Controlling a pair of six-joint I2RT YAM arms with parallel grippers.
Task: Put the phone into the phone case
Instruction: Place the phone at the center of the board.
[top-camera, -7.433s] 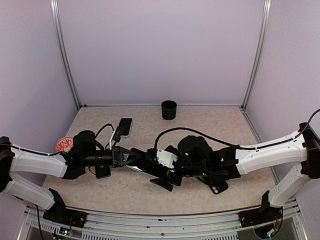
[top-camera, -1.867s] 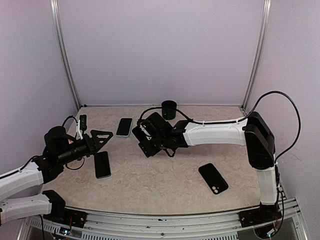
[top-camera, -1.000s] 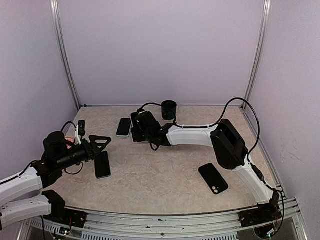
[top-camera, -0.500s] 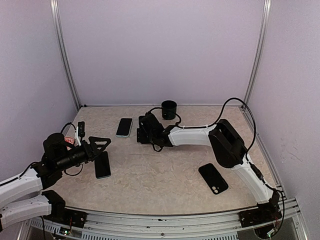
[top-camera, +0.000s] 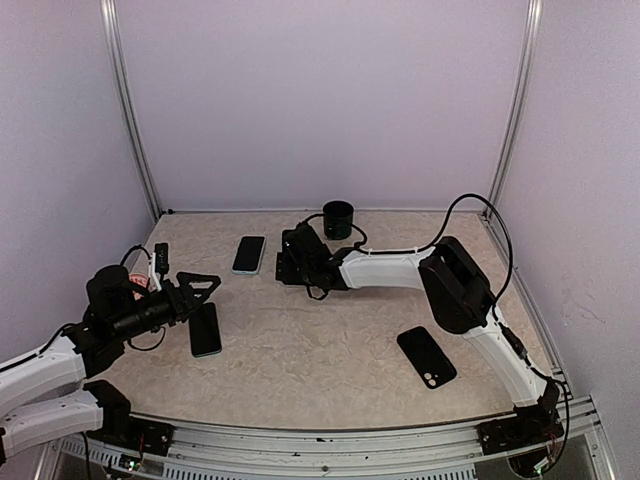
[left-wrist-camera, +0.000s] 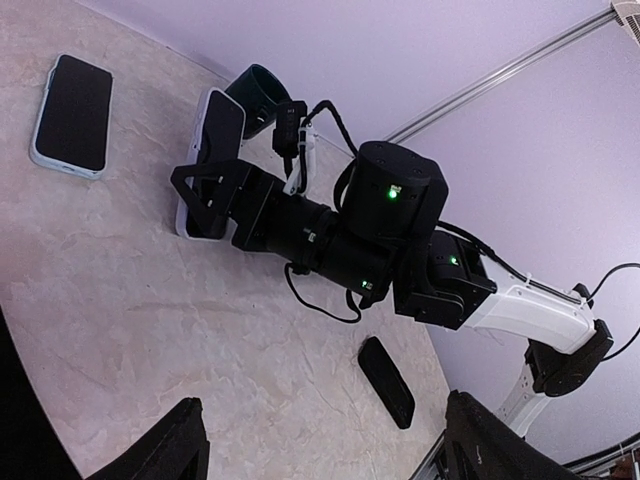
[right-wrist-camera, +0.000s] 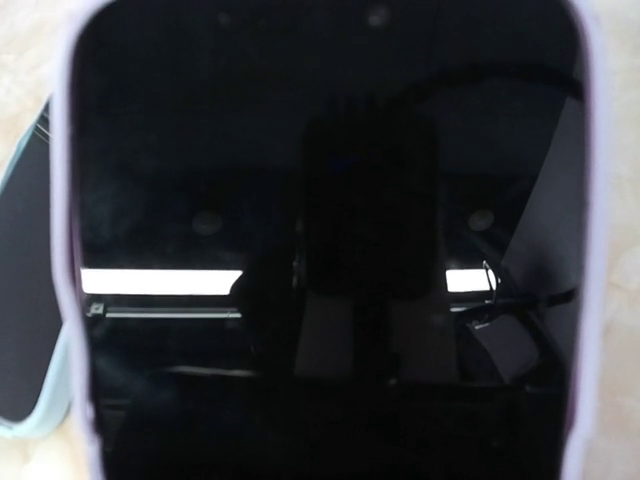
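Note:
A phone (left-wrist-camera: 222, 120) with a dark screen sits inside a pale lilac case (right-wrist-camera: 583, 250). It stands tilted over the back middle of the table. My right gripper (left-wrist-camera: 205, 190) is shut on it across its width. In the right wrist view the phone's screen (right-wrist-camera: 330, 200) fills the frame and hides the fingers. From the top view the right gripper (top-camera: 288, 262) covers the phone. My left gripper (top-camera: 205, 283) hovers over the left side of the table, open and empty. Its fingertips (left-wrist-camera: 185, 445) frame tabletop with a black phone-shaped thing on it in the left wrist view.
A mint-cased phone (top-camera: 249, 254) lies flat just left of the right gripper, and its edge (right-wrist-camera: 20, 340) shows beside the lilac case. A dark phone (top-camera: 205, 330) lies under the left gripper. A black phone-shaped thing (top-camera: 427, 357) lies front right. A black cup (top-camera: 338, 218) stands at the back.
The right gripper has moved far back and down, toward the mint-cased phone, and now holds the cased phone. The left arm has moved to the left and its gripper has opened.

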